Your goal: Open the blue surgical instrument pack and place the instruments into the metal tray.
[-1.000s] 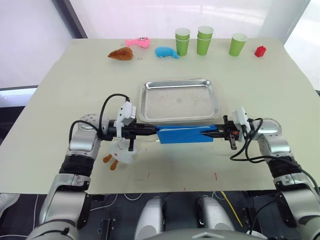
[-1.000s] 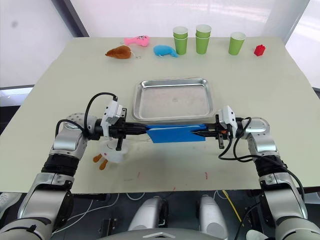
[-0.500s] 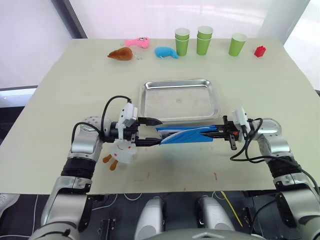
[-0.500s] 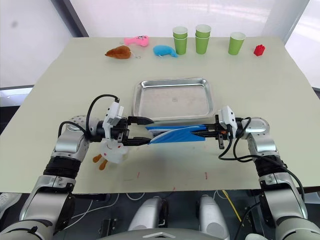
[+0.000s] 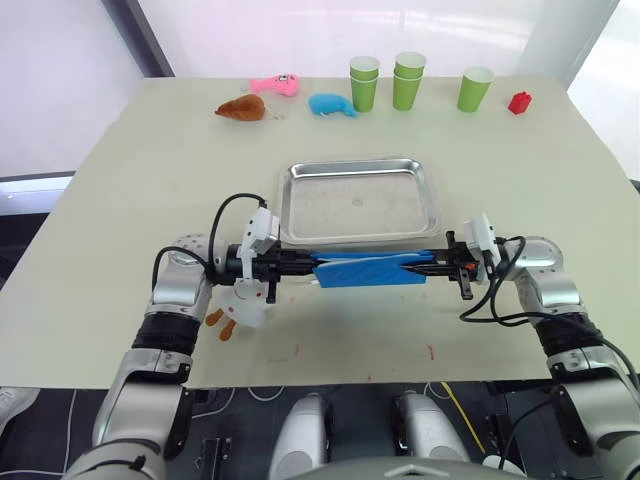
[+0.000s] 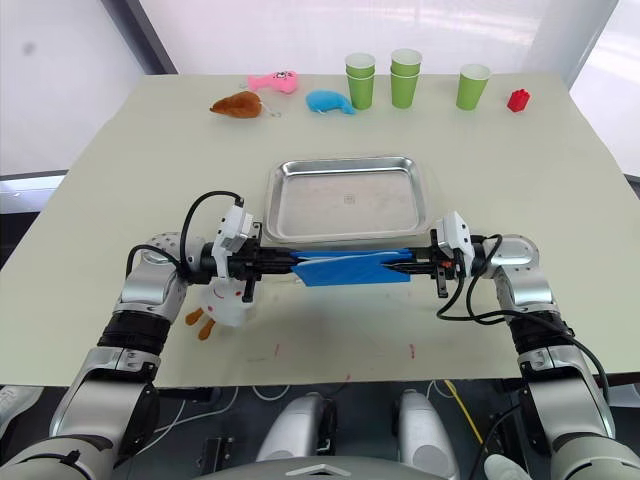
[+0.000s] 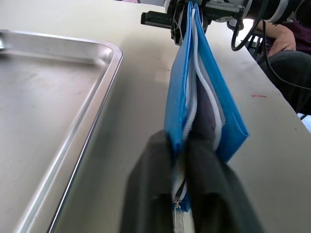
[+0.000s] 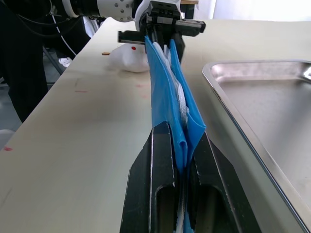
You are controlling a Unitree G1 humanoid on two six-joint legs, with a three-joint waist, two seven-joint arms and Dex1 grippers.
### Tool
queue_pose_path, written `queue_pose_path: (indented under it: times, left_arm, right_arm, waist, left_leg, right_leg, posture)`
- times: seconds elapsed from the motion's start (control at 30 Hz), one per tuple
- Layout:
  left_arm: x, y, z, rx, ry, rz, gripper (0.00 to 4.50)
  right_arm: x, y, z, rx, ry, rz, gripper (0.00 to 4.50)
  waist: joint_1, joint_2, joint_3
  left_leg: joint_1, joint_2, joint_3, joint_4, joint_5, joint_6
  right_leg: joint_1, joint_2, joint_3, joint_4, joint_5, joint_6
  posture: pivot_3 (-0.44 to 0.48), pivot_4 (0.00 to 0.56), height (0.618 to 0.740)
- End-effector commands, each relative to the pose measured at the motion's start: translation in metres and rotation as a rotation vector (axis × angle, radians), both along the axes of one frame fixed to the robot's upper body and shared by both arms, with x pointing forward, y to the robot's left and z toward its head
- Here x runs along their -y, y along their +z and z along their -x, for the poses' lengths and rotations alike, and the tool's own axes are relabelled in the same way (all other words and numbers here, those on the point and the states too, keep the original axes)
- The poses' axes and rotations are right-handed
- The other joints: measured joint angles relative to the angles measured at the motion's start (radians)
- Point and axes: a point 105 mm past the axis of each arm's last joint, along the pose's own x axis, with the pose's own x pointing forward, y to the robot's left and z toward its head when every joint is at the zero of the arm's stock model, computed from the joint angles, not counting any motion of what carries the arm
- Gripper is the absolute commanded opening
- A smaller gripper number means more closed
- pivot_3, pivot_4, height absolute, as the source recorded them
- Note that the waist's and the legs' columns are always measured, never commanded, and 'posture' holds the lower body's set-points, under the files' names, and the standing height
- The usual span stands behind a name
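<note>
A broad pale tabletop (image 5: 120, 170) carries everything. Near its centre the metal tray (image 5: 360, 200) is set flat, shiny, and nothing is seen lying in it. Just in front of the tray's near rim, the blue surgical instrument pack (image 5: 370, 268) is held on edge between the two arms, stretched lengthwise from one gripper to the other and apart from the tray. The left gripper (image 5: 305, 263) is clamped on the pack's left end, its jaws pressed together over the blue fabric at the zip. The right gripper (image 5: 420, 265) is clamped on the opposite end, its jaws likewise closed on the fabric. In the wrist views the pack's top edge is seen slightly parted, with a pale lining and a white zip band (image 7: 201, 92) visible between the blue sides; the instruments cannot be made out inside it.

A small white plush toy (image 5: 243, 305) with orange feet lies on the tabletop just below the left gripper. Along the far edge, green paper cups (image 5: 408, 80) are lined up, some stacked, with a red block (image 5: 520, 102) to their right. To their left are placed a blue plush toy (image 5: 332, 104), a pink plush toy (image 5: 276, 85) and a brown plush toy (image 5: 242, 107).
</note>
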Motion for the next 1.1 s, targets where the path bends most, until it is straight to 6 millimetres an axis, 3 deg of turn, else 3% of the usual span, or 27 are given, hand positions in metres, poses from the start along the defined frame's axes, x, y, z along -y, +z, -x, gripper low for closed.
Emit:
queue_pose_path:
  times: [0.03, 0.33, 0.53, 0.57, 0.6, 0.67, 0.87, 1.0, 1.1]
  left_arm:
    - [0.005, 0.011, 0.001, 0.015, -0.026, 0.039, 0.03]
    - [0.008, 0.009, 0.006, -0.015, -0.042, 0.037, 0.03]
    - [0.013, 0.005, 0.007, -0.024, -0.054, 0.031, 0.00]
    - [0.013, 0.005, 0.008, -0.026, -0.057, 0.029, 0.00]
    - [0.013, 0.004, 0.008, -0.027, -0.058, 0.028, 0.00]
    - [0.014, 0.002, 0.010, -0.032, -0.066, 0.022, 0.00]
    - [0.017, -0.002, 0.010, -0.045, -0.081, 0.016, 0.00]
    - [0.017, -0.006, 0.009, -0.057, -0.087, 0.009, 0.00]
    - [0.017, -0.007, 0.009, -0.062, -0.090, 0.007, 0.00]
  right_arm:
    - [0.002, 0.004, 0.001, 0.023, -0.007, 0.001, 0.00]
    - [0.008, 0.006, 0.000, 0.001, -0.034, -0.004, 0.00]
    - [0.014, 0.007, 0.001, -0.025, -0.045, 0.009, 2.36]
    - [0.016, 0.008, 0.002, -0.015, -0.050, 0.010, 3.03]
    - [0.017, 0.009, 0.002, -0.008, -0.054, 0.010, 3.31]
    - [0.021, 0.013, 0.003, -0.002, -0.065, 0.005, 4.29]
    - [0.046, 0.036, 0.022, -0.091, -0.089, -0.012, 4.42]
    - [0.054, 0.062, 0.037, -0.358, -0.098, -0.122, 4.42]
    - [0.053, 0.070, 0.041, -0.428, -0.106, -0.149, 4.42]
  waist:
    - [0.000, 0.000, 0.000]
    - [0.000, 0.000, 0.000]
    - [0.001, 0.000, 0.000]
    - [0.001, 0.000, 0.000]
    - [0.001, 0.000, 0.000]
    - [0.001, 0.000, 0.000]
    - [0.018, 0.000, 0.000]
    - [0.019, 0.000, 0.000]
    - [0.018, 0.000, 0.000]
  left_leg:
    - [0.000, 0.000, 0.000, 0.000, 0.000, 0.000]
    - [0.000, 0.000, 0.000, 0.000, 0.000, 0.000]
    - [0.000, 0.000, 0.000, 0.000, 0.000, 0.000]
    - [0.000, 0.000, 0.000, 0.000, 0.000, 0.000]
    - [0.000, 0.000, 0.000, 0.000, 0.000, 0.000]
    - [0.000, 0.000, 0.000, 0.000, 0.000, 0.000]
    - [-0.001, 0.000, 0.000, 0.000, 0.000, 0.000]
    - [-0.001, 0.000, -0.001, 0.002, 0.000, 0.000]
    - [-0.001, 0.000, -0.002, 0.002, 0.000, 0.000]
  right_leg:
    - [0.000, 0.000, 0.000, 0.000, 0.000, 0.000]
    - [0.000, 0.000, 0.000, 0.000, 0.000, 0.000]
    - [0.000, 0.000, 0.000, 0.000, 0.000, 0.000]
    - [0.000, 0.000, 0.000, 0.000, 0.000, 0.000]
    - [0.000, 0.000, 0.000, 0.000, 0.000, 0.000]
    - [0.000, 0.000, 0.000, 0.000, 0.000, 0.000]
    - [0.000, 0.000, 0.000, 0.000, 0.000, 0.000]
    - [0.001, 0.000, -0.001, 0.000, 0.000, 0.000]
    - [0.001, 0.000, -0.001, 0.000, 0.000, 0.000]
  posture:
    - [0.000, 0.150, 0.740]
    - [0.000, 0.150, 0.740]
    - [0.000, 0.150, 0.740]
    - [0.000, 0.150, 0.740]
    - [0.000, 0.150, 0.740]
    - [0.000, 0.150, 0.740]
    - [0.000, 0.150, 0.740]
    - [0.000, 0.150, 0.740]
    - [0.000, 0.150, 0.740]
